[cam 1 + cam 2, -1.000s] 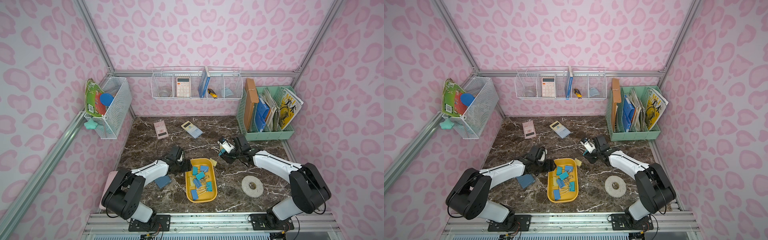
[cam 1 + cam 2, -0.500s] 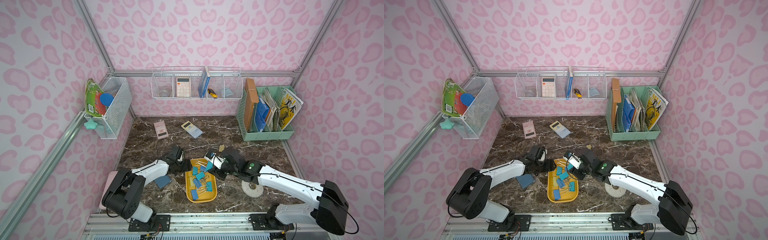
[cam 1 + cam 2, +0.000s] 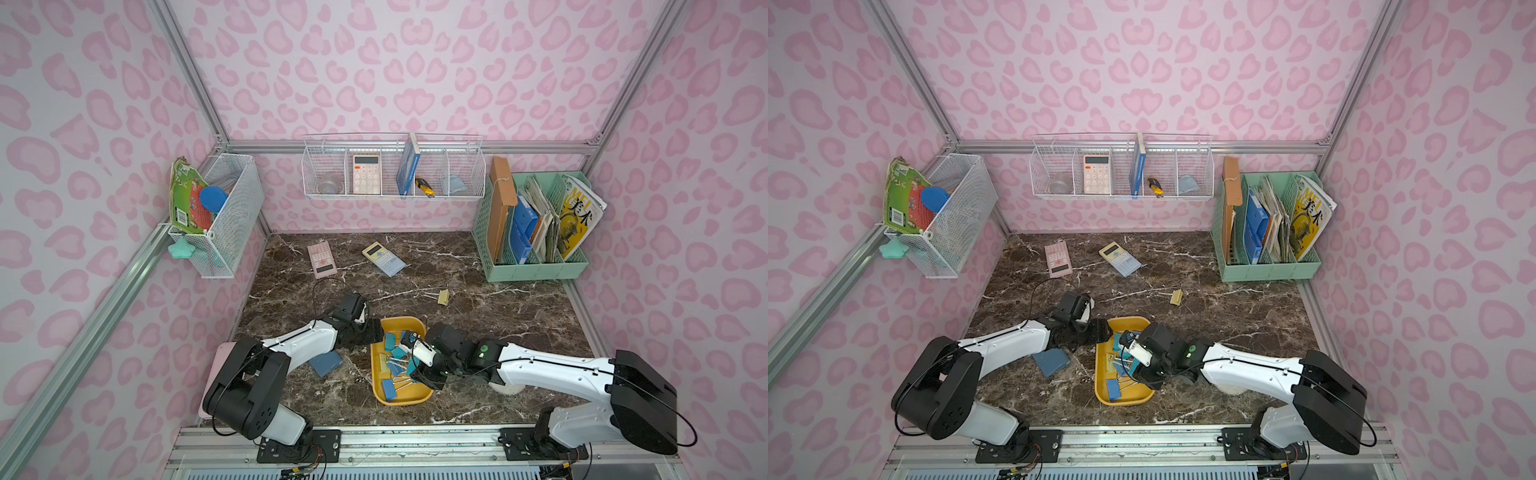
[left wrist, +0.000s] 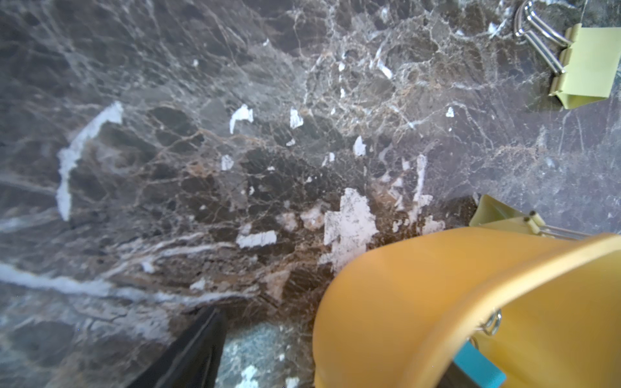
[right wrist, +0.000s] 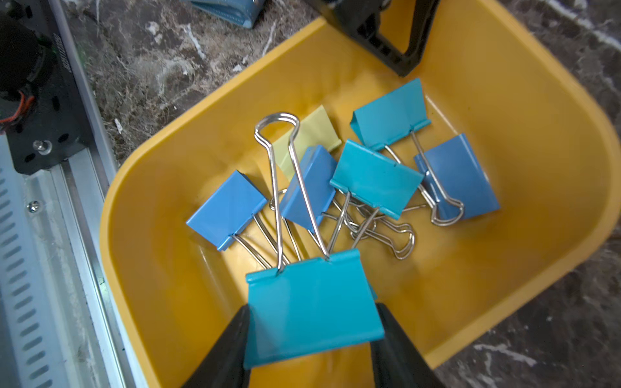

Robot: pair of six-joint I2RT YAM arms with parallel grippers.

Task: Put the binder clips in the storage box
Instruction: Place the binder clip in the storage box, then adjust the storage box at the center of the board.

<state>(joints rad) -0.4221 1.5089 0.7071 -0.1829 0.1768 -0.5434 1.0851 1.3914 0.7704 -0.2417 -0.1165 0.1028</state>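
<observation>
Your top views look down from high over the front edge of the bench (image 3: 498, 316); both wrist cameras sit close, and all four share the storage box (image 5: 504, 100).

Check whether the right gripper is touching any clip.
Touching. In the right wrist view the right gripper has both fingers pressed against the teal clip.

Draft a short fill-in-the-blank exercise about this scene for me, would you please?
The right hand grips a binder clip coloured ___.
It holds the clip above the storage box, which is ___.
A pale yellow clip outside the box lies on the ___.
Missing words: teal; yellow; table.
</observation>
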